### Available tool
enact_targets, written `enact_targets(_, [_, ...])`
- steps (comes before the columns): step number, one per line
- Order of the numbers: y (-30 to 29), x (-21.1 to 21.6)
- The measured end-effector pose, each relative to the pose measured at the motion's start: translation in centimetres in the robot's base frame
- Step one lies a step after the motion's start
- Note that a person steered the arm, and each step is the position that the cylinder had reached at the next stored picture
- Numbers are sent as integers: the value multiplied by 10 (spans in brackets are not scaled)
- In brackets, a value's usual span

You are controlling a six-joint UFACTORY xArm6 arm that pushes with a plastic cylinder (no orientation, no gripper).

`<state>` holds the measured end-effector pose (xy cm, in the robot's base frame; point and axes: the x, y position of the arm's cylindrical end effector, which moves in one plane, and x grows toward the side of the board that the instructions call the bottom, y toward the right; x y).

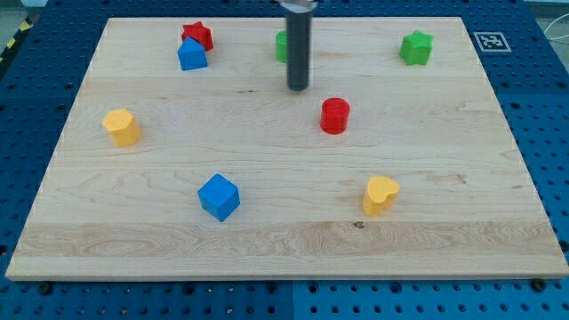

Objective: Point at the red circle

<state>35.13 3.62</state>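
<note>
The red circle (pixel 335 116) is a short red cylinder standing a little right of the board's middle. My tip (pixel 298 88) is the lower end of the dark rod coming down from the view's top. It stands up and to the left of the red circle, apart from it by a small gap. A green cylinder (pixel 281 46) is partly hidden behind the rod.
A red star (pixel 198 35) and a blue block (pixel 191 55) touch at the top left. A green star (pixel 415 47) is at the top right. A yellow block (pixel 121 127) is at the left, a blue cube (pixel 219 196) and a yellow heart (pixel 380 194) lie lower.
</note>
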Motion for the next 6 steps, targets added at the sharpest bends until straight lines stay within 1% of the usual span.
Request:
enact_targets(1, [57,1])
enact_targets(2, [74,1])
enact_targets(3, [106,21])
enact_targets(4, [108,64])
enact_targets(5, [85,86])
enact_targets(6, [53,82])
